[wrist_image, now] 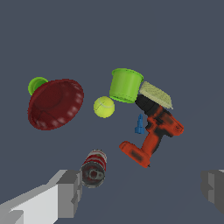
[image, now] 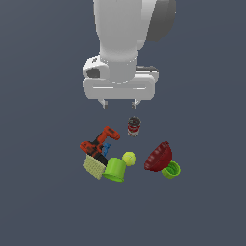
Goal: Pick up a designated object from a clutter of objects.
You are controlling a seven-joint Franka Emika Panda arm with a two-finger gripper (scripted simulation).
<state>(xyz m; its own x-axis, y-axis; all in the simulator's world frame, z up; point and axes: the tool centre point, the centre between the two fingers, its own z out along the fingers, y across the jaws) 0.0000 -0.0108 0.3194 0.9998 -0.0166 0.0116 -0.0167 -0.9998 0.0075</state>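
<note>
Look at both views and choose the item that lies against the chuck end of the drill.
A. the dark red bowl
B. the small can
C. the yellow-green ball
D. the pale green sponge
D. The pale green sponge sits right over the black chuck end of the drill; the bowl, can and ball all lie apart from it.

Franka Panda arm [image: 126, 29]: glossy white cylindrical casing, dark grey joint section at upper right of the exterior frame. Gripper [image: 119, 103]: wide white rectangular hand body with a dark slot, two short pale grey blocky fingers [wrist_image: 65, 192].
</note>
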